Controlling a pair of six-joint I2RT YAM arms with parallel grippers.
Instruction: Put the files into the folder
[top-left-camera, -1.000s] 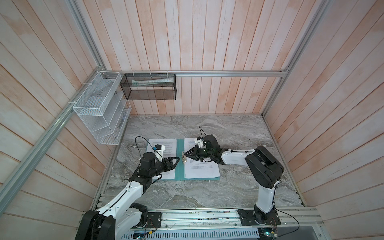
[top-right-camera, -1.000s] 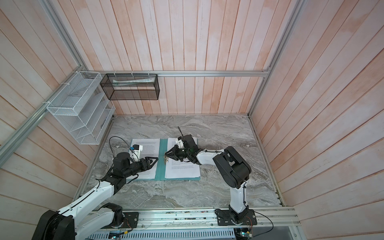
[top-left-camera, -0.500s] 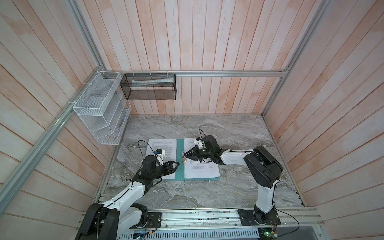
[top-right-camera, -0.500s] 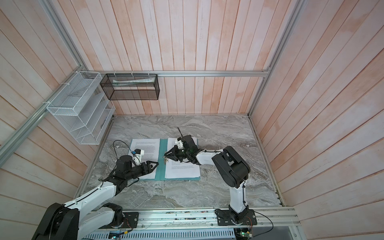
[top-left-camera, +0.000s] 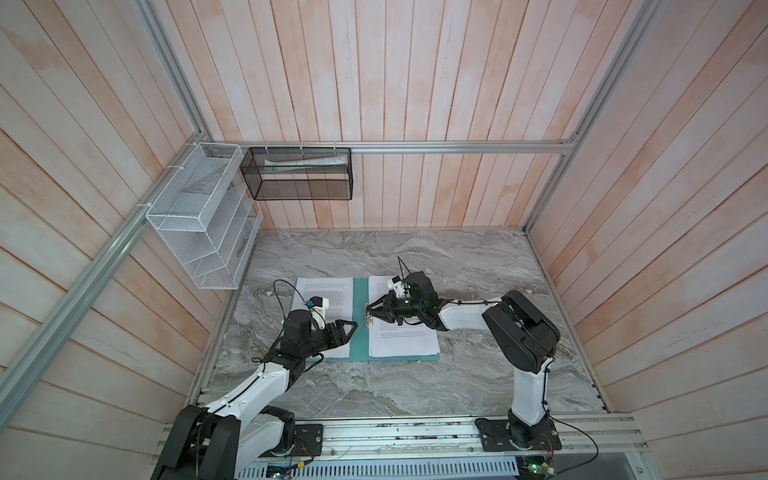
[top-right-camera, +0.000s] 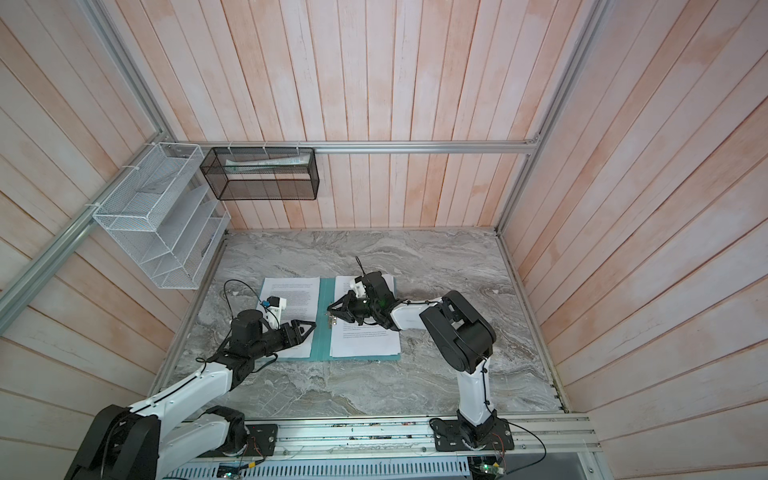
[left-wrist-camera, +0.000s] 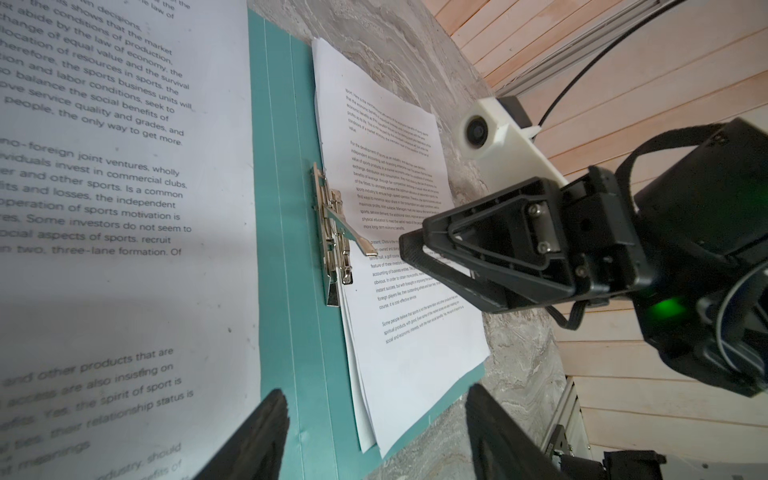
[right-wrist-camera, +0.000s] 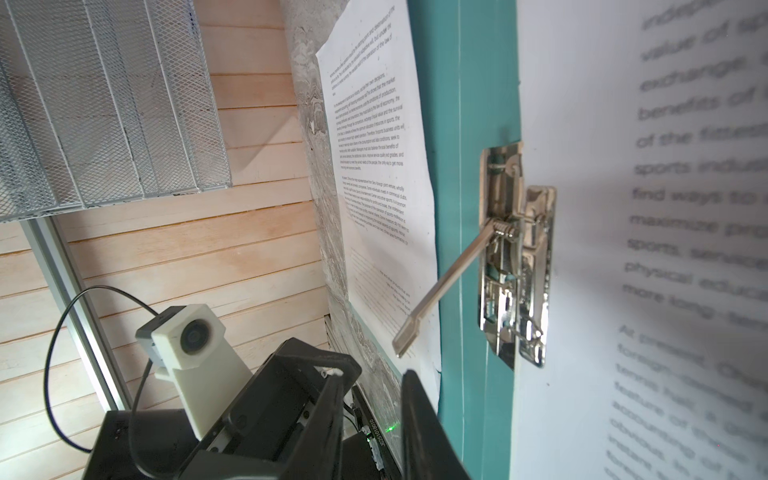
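Note:
The teal folder (top-left-camera: 360, 332) (top-right-camera: 321, 332) lies open on the marble table. One printed sheet of the files (top-left-camera: 328, 293) (left-wrist-camera: 104, 174) rests on its left flap. A small stack of the files (top-left-camera: 405, 343) (left-wrist-camera: 415, 340) lies on its right flap, its edge under the metal clip (top-left-camera: 368, 323) (left-wrist-camera: 332, 232) (right-wrist-camera: 515, 266). The clip's lever (right-wrist-camera: 440, 286) stands raised. My right gripper (top-left-camera: 367, 308) (right-wrist-camera: 374, 399) hovers just off the lever's tip, jaws a narrow gap apart with nothing between. My left gripper (top-left-camera: 354, 328) (left-wrist-camera: 378, 419) is open over the spine near the folder's front edge.
A white wire rack (top-left-camera: 199, 216) hangs on the left wall. A black mesh basket (top-left-camera: 297, 174) with rolled papers hangs on the back wall. Bare marble table (top-left-camera: 415, 399) spreads in front of and behind the folder. The arm bases sit on the front rail (top-left-camera: 415, 432).
The right gripper's jaws have parted slightly at the clip lever. The left arm has shifted a little toward the front; its gripper stays open over the spine.

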